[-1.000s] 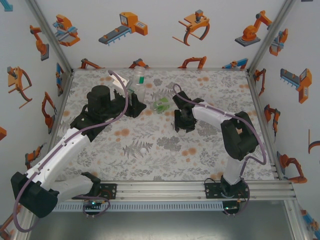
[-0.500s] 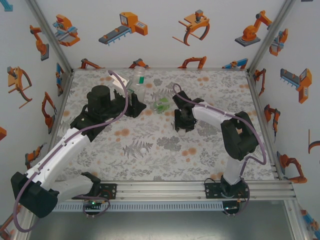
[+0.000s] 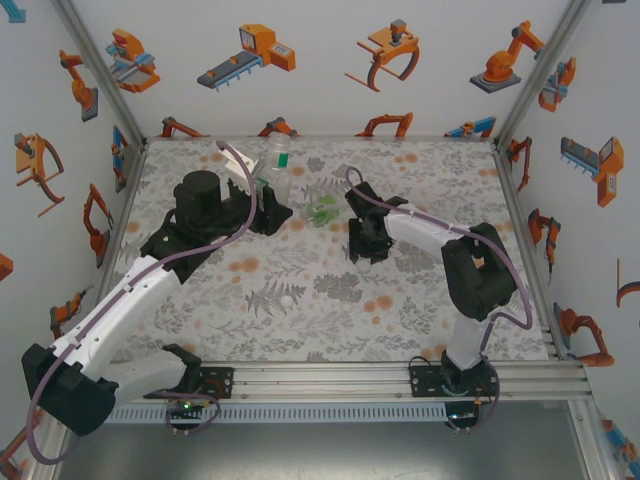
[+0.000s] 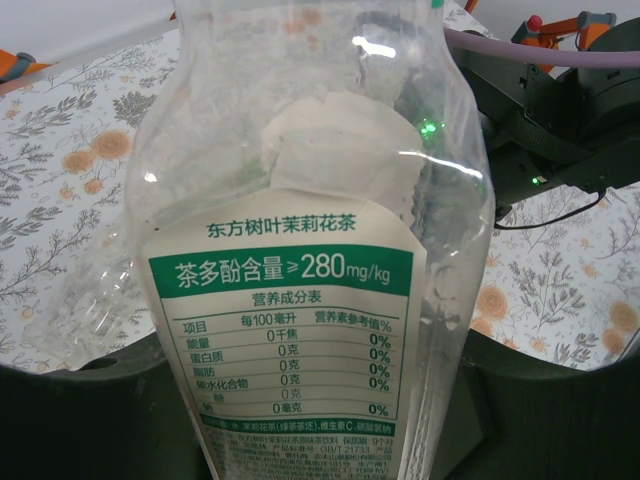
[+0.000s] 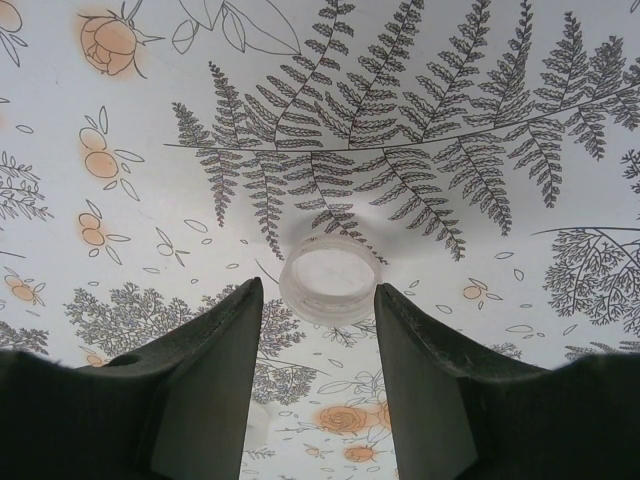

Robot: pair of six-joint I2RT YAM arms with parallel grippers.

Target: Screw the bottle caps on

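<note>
My left gripper is shut on a clear bottle with a whitish, green-printed label, held upright at the back of the table. In the left wrist view this bottle stands between the dark fingers. A green-tinted bottle lies on the mat just to its right. My right gripper points down at the mat, open. A translucent white cap lies on the mat between its fingertips, its right edge against the right one. Another white cap lies loose nearer the front.
The table is covered by a floral mat with printed orange dots. Walls with robot pictures close it in on three sides, and a metal rail runs along the near edge. The right arm stands to the right of the held bottle.
</note>
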